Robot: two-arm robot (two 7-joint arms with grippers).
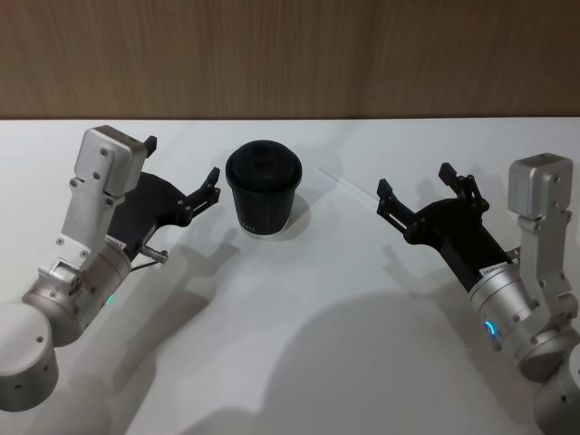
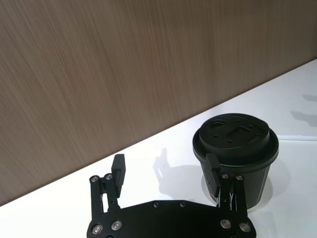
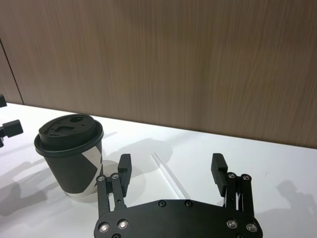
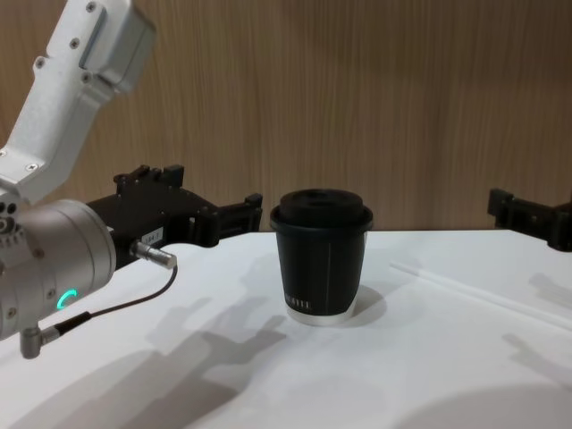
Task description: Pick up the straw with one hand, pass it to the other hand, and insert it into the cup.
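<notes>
Right gripper (image 1: 414, 179) is hovering, jaws spread and empty, with the straw (image 1: 349, 183) lying flat on the counter (image 1: 299, 344) just ahead of them (left gripper (image 1: 181, 159), likewise spread, is idling beside the cup (image 1: 263, 190)); advise lowering squarely and straddling it mid-length.

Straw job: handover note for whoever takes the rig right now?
Left gripper: open, empty, left of the black lidded paper cup.
Right gripper: open, empty, facing the long thin white straw.
Straw lies flat on the white table, right of the cup, not touching it.
Done: nothing. Left: pick up straw, pass between grippers, insert into cup.
</notes>
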